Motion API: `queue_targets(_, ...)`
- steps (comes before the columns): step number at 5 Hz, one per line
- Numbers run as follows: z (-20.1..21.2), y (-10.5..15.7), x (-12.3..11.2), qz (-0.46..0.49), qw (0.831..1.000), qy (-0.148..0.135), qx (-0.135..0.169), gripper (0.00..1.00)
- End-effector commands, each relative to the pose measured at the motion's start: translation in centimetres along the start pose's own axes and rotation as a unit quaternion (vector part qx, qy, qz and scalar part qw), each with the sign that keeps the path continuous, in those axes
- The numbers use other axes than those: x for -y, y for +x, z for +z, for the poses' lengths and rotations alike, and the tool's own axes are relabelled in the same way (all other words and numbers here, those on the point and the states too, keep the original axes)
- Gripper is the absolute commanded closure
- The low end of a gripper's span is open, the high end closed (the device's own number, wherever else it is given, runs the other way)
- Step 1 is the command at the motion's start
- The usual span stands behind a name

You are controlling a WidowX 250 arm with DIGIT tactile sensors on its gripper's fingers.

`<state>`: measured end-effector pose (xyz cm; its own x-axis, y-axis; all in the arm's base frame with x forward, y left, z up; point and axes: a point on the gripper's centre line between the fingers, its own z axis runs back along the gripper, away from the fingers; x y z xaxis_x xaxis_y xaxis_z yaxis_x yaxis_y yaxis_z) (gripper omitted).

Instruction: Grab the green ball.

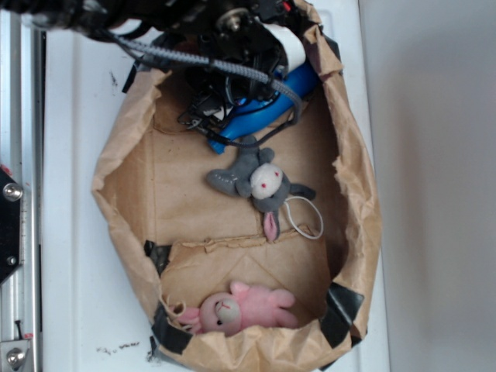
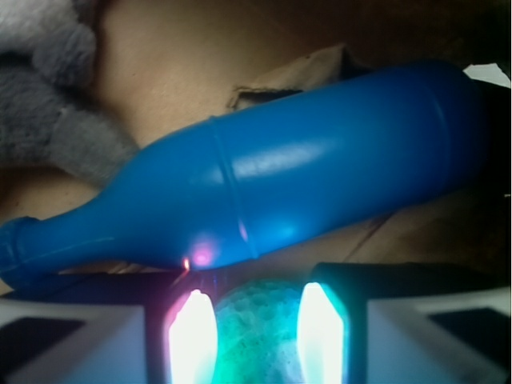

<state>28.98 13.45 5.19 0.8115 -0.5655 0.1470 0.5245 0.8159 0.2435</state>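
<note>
1. Black robot gripper (image 1: 213,108) low inside the crumpled brown paper bag (image 1: 353,194), at its upper end.
2. Fingertips (image 2: 192,336) glowing on either side of the small mint-green knitted ball (image 2: 258,332), pinching it by the look of the wrist view.
3. Blue bowling-pin-shaped plastic bottle (image 2: 264,196) lying on its side just beyond the ball.
4. Grey plush donkey (image 1: 260,184) mid-bag, near the bottle.
5. Pink plush bunny (image 1: 244,308) at the far lower end, well apart.
</note>
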Motion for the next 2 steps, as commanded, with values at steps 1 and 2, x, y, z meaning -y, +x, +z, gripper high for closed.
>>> queue_targets(1,2.4,0.8,-0.2,-0.004,0.999,0.019,0.028,1.0)
queue_targets(2,7.4,0.6,0.5,0.041,0.996,-0.008,0.073,1.0)
